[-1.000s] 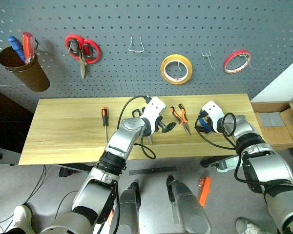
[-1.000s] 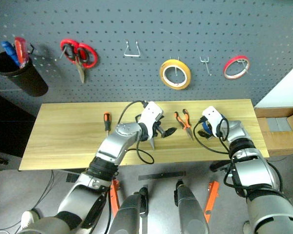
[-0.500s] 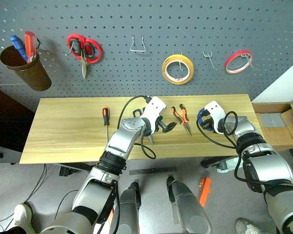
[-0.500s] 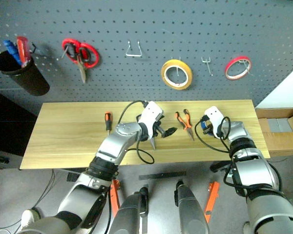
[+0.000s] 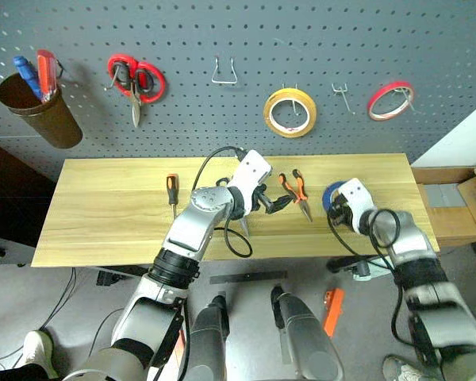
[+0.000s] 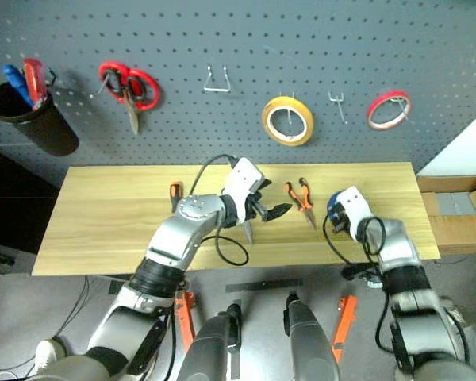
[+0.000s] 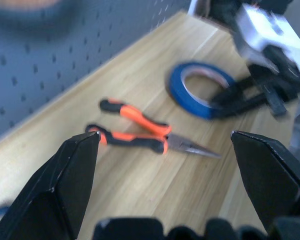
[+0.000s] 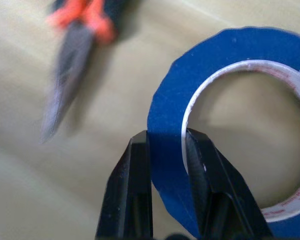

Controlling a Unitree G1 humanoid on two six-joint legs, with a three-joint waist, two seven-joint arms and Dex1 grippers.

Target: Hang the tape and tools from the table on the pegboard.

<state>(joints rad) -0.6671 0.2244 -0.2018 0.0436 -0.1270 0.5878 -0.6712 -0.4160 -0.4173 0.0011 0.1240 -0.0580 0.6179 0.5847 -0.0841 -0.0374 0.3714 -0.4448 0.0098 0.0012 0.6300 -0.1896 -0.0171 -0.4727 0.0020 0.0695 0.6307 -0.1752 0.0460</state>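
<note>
The blue tape (image 5: pixel 331 193) is on the table (image 5: pixel 103 222) near the right end, and my right gripper (image 8: pixel 166 135) is shut on its rim, one finger inside the ring and one outside. My left gripper (image 5: pixel 267 203) hovers open over the middle of the table, just left of the orange-and-black pliers (image 5: pixel 293 190). A scissors blade (image 5: pixel 243 226) pokes out from under the left hand, with the handles hidden. The orange-and-black screwdriver (image 5: pixel 170 194) lies further left. Behind the table the pegboard (image 5: pixel 222 32) carries a bare wire hook (image 5: pixel 224 71) and a small double hook (image 5: pixel 341 95).
Hanging on the board are red-handled scissors (image 5: pixel 135 79), a yellow tape roll (image 5: pixel 289 111) and a red tape roll (image 5: pixel 389 99). A brown cup (image 5: pixel 36 115) at the far left holds a blue marker and a red utility knife. A cardboard box (image 5: pixel 452 206) stands past the table's right end.
My right gripper has shut on the blue tape, and the right arm has drawn back towards the table's front. The left hand has risen slightly, still open.
</note>
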